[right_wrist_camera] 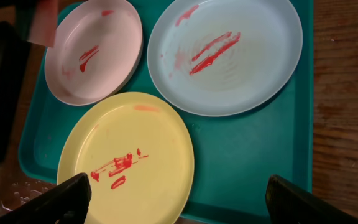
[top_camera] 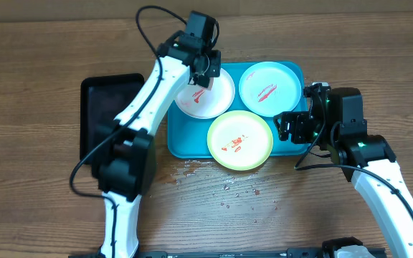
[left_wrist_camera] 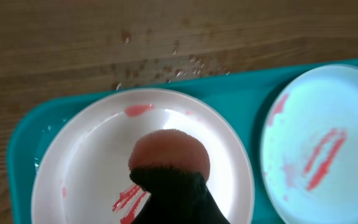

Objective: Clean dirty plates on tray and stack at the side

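The tray (top_camera: pixel 181 140) sits on the wooden surface (top_camera: pixel 41 57) and carries three red-smeared plates: the white plate (top_camera: pixel 212 102) at its far-left corner, the mint plate (top_camera: pixel 269 86) far-right, and the yellow-green plate (top_camera: pixel 240 140) at its near rim. The left claw (top_camera: pixel 201 77) is clamped on a pink sponge (left_wrist_camera: pixel 169 152) above the white plate. The right claw (top_camera: pixel 289 127) gapes wide at the tray's right rim.

The tray (top_camera: pixel 185 140) is turquoise. On it, the white plate (top_camera: pixel 214 100), pale mint plate (top_camera: pixel 269 87) and yellow-green plate (top_camera: pixel 240 140) all carry red smears.
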